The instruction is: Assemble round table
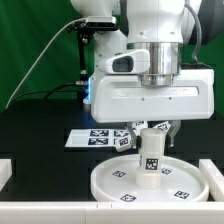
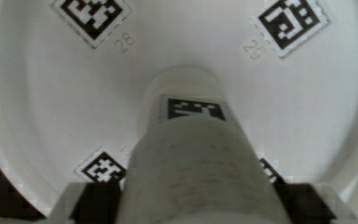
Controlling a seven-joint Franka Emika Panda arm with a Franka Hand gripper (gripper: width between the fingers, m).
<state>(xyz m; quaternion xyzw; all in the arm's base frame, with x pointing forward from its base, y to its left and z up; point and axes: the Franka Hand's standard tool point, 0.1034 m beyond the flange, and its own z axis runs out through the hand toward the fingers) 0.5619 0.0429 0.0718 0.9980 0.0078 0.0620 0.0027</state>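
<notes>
The gripper is clenched on the upper end of the leg, its 2 dark fingers pressed to either side. The leg, a short thick white cylinder with a grainy matte surface, stands upright near the middle of the disc. The disc is a smooth round white plate with a raised rim, lying on the black table. Square black-and-white tags mark both parts. The thin flat marker board lies behind the disc.

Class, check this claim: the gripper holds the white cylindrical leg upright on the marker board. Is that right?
No. The cylindrical leg stands upright on the round rimmed disc, not on the marker board, which lies behind it. The exterior view shows this. The gripper does hold the leg.
</notes>
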